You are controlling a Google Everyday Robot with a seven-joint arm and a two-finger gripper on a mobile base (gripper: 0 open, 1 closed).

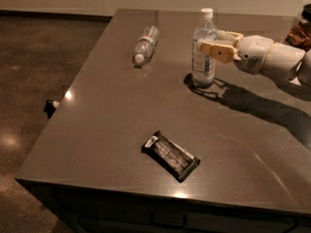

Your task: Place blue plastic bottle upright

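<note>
The blue plastic bottle (204, 50), clear with a white cap and a pale label, stands upright on the dark table (107, 125), its base on or just above the surface at the back right. My gripper (212, 43) reaches in from the right at the bottle's mid-height. Its tan fingers (216, 51) sit on either side of the bottle's body and are opening.
A smaller slim clear bottle (146, 43) lies on its side at the back left. A dark snack packet (171, 155) lies near the front edge. A jar (302, 27) with brown contents stands at the far right. A small dark object (50, 106) is on the floor at the left.
</note>
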